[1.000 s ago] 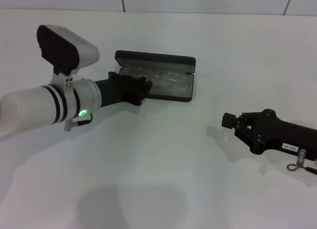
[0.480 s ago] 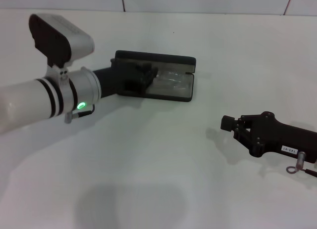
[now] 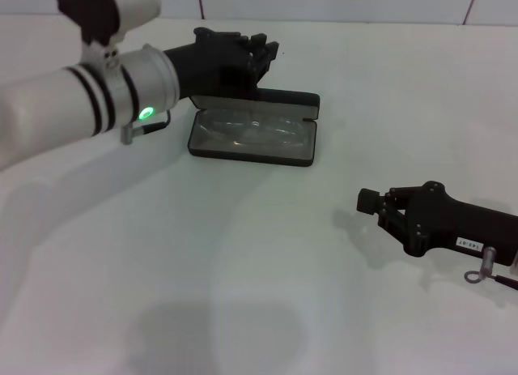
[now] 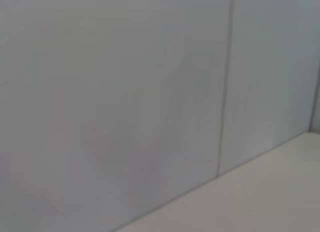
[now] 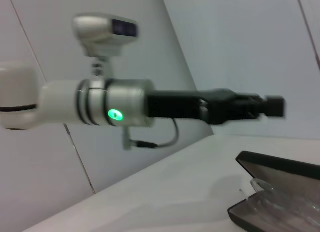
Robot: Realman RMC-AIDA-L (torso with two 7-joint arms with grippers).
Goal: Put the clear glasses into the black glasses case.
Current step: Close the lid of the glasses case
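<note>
in the head view, the black glasses case is seen lying open on the white desk, its lid raised at the far side. the clear glasses are seen resting inside the case, on its lining. the left gripper is held in the air above the far edge of the case, and nothing is seen between its jaws; whether they are spread or pressed together cannot be told. the glasses and case lie just below and slightly nearer than those jaws. a green light is lit on the left arm's wrist. the right gripper is rested low over the desk, well apart from the case, with nothing held; its jaws appear drawn together at a small dark tip.

in the left wrist view, only a pale wall and a strip of the desk are shown.

in the right wrist view, the left gripper is seen stretched out level above the open case, clear of it, and the glasses are made out inside. the desk is seen beneath.
</note>
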